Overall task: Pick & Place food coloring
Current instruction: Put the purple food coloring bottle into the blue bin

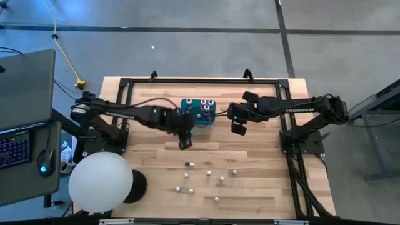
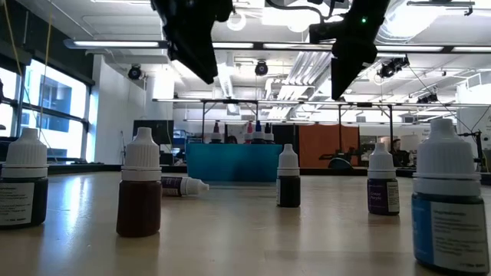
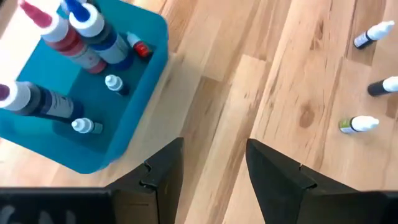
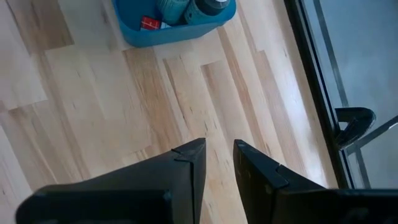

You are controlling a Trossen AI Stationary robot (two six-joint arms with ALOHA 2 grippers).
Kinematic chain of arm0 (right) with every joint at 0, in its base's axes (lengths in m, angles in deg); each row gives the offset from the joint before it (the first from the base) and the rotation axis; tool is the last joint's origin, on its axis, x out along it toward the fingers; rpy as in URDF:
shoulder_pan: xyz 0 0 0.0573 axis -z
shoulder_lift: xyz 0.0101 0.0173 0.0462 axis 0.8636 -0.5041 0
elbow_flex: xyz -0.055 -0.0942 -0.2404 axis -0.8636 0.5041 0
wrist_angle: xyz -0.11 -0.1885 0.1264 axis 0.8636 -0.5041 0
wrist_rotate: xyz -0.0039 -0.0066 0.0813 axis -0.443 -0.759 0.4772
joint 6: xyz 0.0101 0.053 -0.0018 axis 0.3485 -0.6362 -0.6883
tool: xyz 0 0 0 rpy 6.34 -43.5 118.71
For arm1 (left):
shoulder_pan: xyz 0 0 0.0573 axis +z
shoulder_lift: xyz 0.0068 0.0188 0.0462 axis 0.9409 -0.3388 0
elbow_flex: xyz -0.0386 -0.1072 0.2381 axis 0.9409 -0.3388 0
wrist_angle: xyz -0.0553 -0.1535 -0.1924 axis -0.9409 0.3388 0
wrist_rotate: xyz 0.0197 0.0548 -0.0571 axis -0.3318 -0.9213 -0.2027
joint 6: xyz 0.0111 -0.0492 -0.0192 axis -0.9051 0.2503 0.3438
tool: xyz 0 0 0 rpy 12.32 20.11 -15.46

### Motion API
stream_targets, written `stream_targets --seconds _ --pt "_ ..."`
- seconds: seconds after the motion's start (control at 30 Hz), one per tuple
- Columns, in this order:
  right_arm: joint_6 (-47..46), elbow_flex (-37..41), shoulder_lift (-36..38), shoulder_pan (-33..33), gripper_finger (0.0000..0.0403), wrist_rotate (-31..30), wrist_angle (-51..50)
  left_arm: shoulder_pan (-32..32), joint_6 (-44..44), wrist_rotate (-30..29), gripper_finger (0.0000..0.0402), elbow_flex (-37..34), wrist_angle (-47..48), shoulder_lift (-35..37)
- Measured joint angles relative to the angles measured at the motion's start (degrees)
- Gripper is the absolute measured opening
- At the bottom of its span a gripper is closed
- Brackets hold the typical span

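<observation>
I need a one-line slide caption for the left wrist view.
Open left gripper above bare wood beside the teal box, loose food coloring bottles beyond.

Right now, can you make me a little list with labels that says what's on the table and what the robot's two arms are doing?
table: wooden top
box: teal box at the far middle, with several bottles standing inside
loose bottles: small white-capped bottles scattered on the near half
tipped bottle: one lies on its side, the others in the low view stand upright
left gripper: above the table beside the box, jaws open, holding nothing
right gripper: above the table on the box's other side, jaws slightly open, holding nothing
</observation>
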Motion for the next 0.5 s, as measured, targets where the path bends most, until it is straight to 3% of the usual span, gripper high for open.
stream_targets --seconds 0.27,0.5 --pt "0.0 0.0 0.0 0.0 0.0074 4.7 0.0 -5.2 3.3 -2.4 0.0168 -10.0 -8.7 0.0" --pt "0.0 0.0 0.0 0.0 0.0074 5.2 1.0 -5.6 3.3 3.4 0.0168 -18.5 -21.6 0.0"
